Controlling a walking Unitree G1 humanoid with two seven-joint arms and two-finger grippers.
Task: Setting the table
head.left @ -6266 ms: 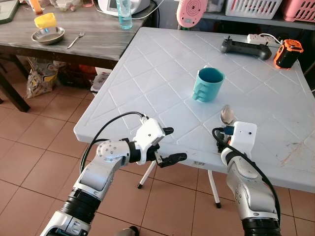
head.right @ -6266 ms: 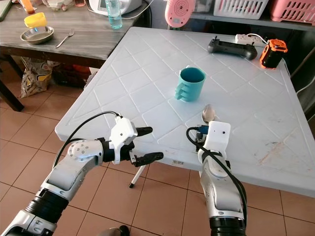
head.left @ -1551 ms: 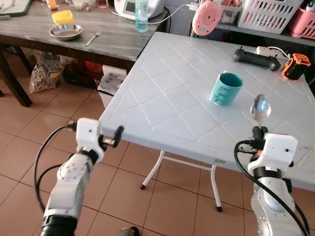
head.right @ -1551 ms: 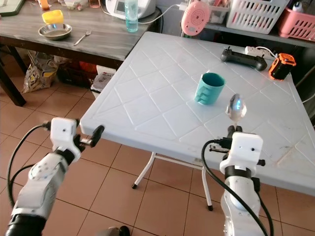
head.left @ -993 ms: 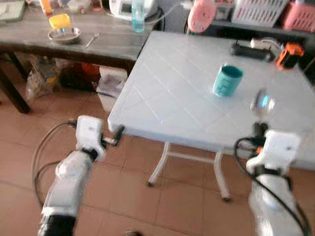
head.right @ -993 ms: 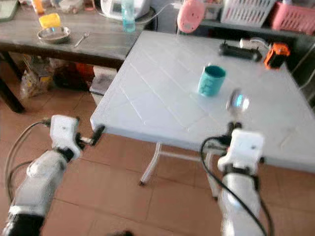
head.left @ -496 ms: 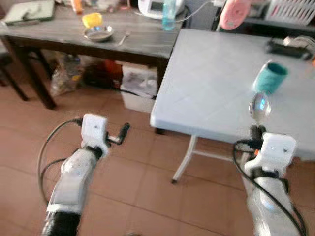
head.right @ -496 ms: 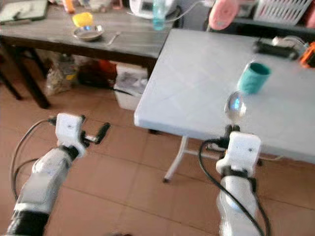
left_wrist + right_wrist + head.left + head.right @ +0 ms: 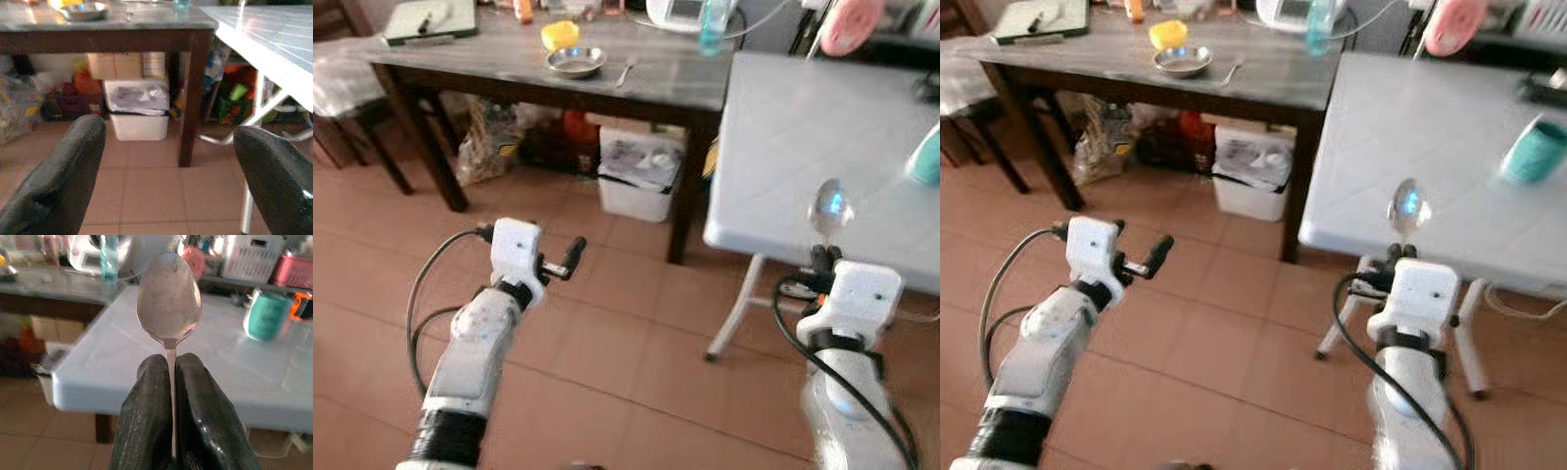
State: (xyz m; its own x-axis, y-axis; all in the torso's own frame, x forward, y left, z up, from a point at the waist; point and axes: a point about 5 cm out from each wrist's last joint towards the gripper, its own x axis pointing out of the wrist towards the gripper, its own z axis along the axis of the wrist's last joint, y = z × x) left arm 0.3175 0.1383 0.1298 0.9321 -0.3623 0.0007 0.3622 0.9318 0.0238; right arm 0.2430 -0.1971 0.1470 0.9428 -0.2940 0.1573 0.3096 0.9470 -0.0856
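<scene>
Two tables stood side by side on a floor (image 9: 607, 343) of red-brown tiles. One was a dark wood table (image 9: 509, 69) with a grey top. On it sat a small metal bowl (image 9: 576, 61), a yellow thing (image 9: 560, 34) just behind the bowl, a fork (image 9: 625, 70) near the bowl, and a clear blue bottle (image 9: 710, 29) farther along. A flat grey tray (image 9: 431, 18) lay at the far end of that table. Under it were a white bin (image 9: 636, 181) with a bag in it, some boxes, and a stuffed plastic bag (image 9: 489, 137).

Beside it stood a white table (image 9: 822, 137) with thin white legs. A teal cup (image 9: 1536, 150) sat on it, well away from the near edge. A pink round thing (image 9: 1454, 24) stood at the back.

Over the floor, the left gripper (image 9: 570, 259) hung with its fingers (image 9: 68, 171) wide apart and nothing between them. The right gripper (image 9: 168, 377) was squeezed tight on a spoon (image 9: 169, 298). It pinched the spoon by its thin handle, with the bowl end pointing forward, about level, beyond the fingers. The spoon was held in the air in front of the white table's near edge, not touching it. Both head views were a bit blurry.
</scene>
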